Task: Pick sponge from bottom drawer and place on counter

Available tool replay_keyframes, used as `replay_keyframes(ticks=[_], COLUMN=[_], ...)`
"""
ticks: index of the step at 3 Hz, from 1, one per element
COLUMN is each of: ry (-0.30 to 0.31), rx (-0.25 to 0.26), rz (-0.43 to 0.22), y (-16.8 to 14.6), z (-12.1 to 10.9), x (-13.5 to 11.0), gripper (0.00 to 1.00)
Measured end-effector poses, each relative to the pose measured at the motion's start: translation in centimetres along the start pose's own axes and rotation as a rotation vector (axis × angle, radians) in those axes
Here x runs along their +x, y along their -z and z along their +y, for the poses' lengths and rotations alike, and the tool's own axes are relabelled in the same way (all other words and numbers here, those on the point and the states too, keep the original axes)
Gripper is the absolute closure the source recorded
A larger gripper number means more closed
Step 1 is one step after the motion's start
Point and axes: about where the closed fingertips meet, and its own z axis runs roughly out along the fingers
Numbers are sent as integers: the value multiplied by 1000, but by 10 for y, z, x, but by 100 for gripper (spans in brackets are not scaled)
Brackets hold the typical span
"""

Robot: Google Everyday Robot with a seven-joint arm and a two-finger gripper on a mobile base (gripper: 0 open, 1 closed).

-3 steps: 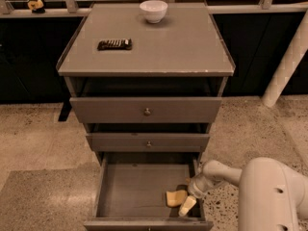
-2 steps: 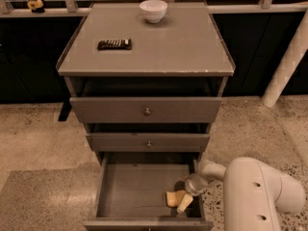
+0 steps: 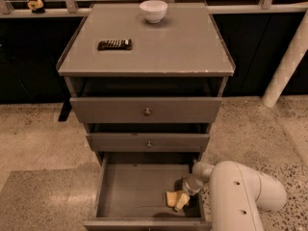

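A grey three-drawer cabinet stands on a speckled stone floor, and its wide flat grey counter [image 3: 173,52] carries a small round white bowl [image 3: 153,10] at the far edge and a flat dark rectangular object [image 3: 115,44] towards the left. To the near right, the robot's thick white rounded arm [image 3: 240,196] reaches leftward and down into the cabinet's deep grey bottom drawer [image 3: 130,191], which is pulled well out towards the near side, while the two shallower drawers with small round metal knobs above it stand only slightly out. The gripper [image 3: 182,201] is low inside the near right corner of the open drawer, and the small pale-yellow sponge [image 3: 171,198] lies on the drawer floor right at its left side, seemingly touching it; whether the claw is spread or pinching the sponge cannot be told
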Motion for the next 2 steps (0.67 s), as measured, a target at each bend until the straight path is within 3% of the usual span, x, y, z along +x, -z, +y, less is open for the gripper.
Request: replay_keyframes(ticks=[1, 2], ry=[-18, -15], rx=[50, 14], rz=[-28, -46], y=[11, 14], z=[0, 51], x=[3, 14], gripper=[0, 0])
